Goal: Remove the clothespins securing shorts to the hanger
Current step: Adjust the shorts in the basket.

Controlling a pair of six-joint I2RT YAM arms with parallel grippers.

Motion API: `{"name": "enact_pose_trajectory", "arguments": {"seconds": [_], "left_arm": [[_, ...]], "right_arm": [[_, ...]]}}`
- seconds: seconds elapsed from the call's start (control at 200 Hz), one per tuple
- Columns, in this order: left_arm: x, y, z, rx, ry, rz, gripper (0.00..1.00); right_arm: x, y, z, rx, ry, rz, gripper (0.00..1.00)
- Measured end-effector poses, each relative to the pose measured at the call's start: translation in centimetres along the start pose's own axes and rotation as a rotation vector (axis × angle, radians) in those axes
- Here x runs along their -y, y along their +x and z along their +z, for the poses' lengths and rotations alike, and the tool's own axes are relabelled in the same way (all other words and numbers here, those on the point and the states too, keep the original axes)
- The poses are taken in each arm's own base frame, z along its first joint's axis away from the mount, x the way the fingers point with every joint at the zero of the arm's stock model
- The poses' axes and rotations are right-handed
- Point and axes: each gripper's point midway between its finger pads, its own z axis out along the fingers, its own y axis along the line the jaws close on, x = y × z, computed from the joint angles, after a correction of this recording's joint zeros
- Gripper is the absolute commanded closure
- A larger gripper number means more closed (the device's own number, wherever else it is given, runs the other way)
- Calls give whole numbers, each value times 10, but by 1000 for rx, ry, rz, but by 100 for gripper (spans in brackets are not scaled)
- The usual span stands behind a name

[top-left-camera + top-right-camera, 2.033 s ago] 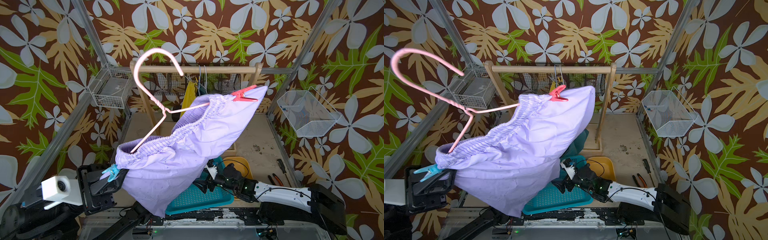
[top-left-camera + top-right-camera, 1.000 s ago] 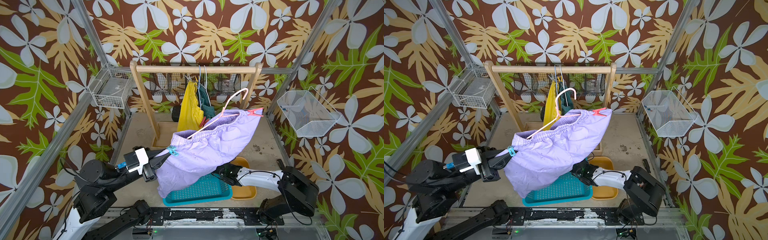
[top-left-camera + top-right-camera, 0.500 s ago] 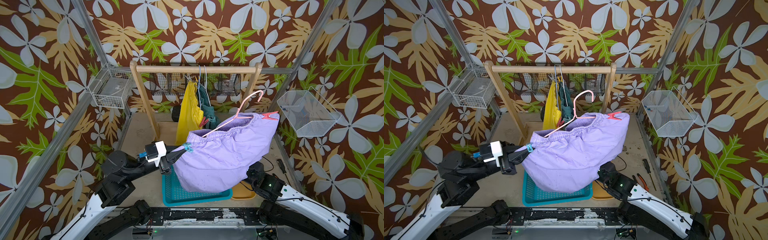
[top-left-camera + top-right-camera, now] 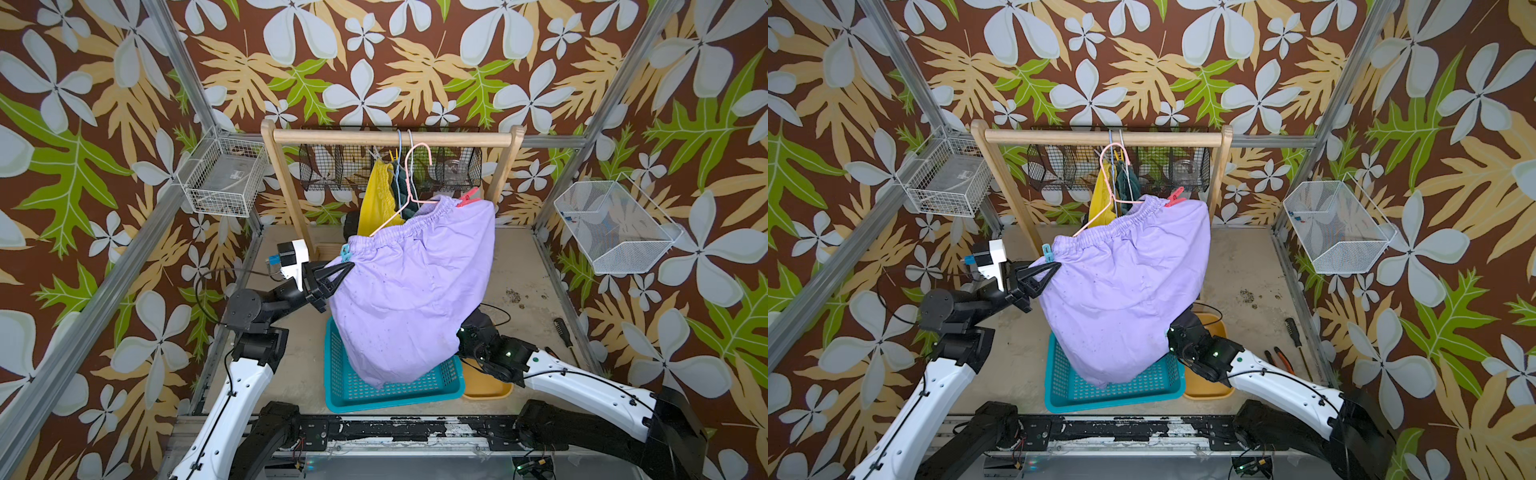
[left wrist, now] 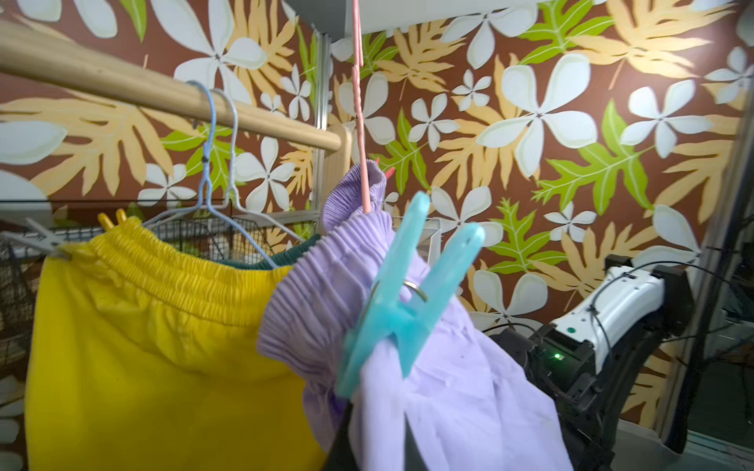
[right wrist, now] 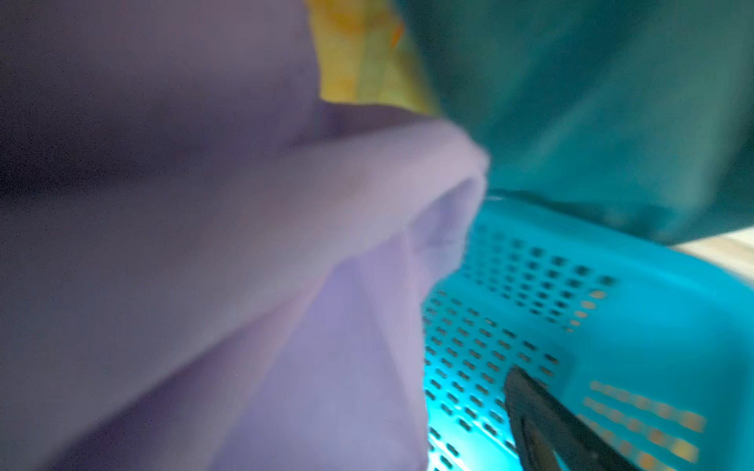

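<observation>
The left gripper (image 4: pixel 351 264) is clamped on the lilac fabric shorts (image 4: pixel 415 299) just below the light-blue plastic clothespin (image 4: pixel 345 250), the gripper's long axis roughly level on the waistband; the right gripper, apparently spread wide with one finger (image 6: pixel 542 424) showing, lies under the hem, well apart.

We look down on a worn, tan tabletop (image 4: pixel 519 266), framed by metal rails, and it shows the same in both top views (image 4: pixel 1246 257). A teal perforated basket (image 4: pixel 390 392) sits on it near the front edge, in the middle. A shallow yellow tray (image 4: pixel 486 388) lies just beside the basket, on the right arm's side. A screwdriver (image 4: pixel 562 328) lies close to the right-hand rail, and a top view shows orange-handled pliers (image 4: pixel 1281 359) just in front of it. We make out dark specks (image 4: pixel 513 296) on the bare surface near the middle right. A wooden rack (image 4: pixel 286 187) stands at the back.
</observation>
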Motion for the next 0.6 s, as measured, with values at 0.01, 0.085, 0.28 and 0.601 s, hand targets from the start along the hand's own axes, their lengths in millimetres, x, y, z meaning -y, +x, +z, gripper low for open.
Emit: {"name": "enact_pose_trajectory", "arguments": {"seconds": [0.01,0.085,0.28,0.601], "left_arm": [[2,0,-1,6,9,0,100],[16,1,-13,41,68,-14,100],[55,19,-38,74,177,-31,100],[82,20,-62,115,94,126,100]], "right_arm": [[-2,1,1,-3,-5,0,2],[-12,5,9,-13,-34,-7,3],[-37,20,31,-71,-96,-37,2],[-26,22,7,-59,-56,-28,0]]}}
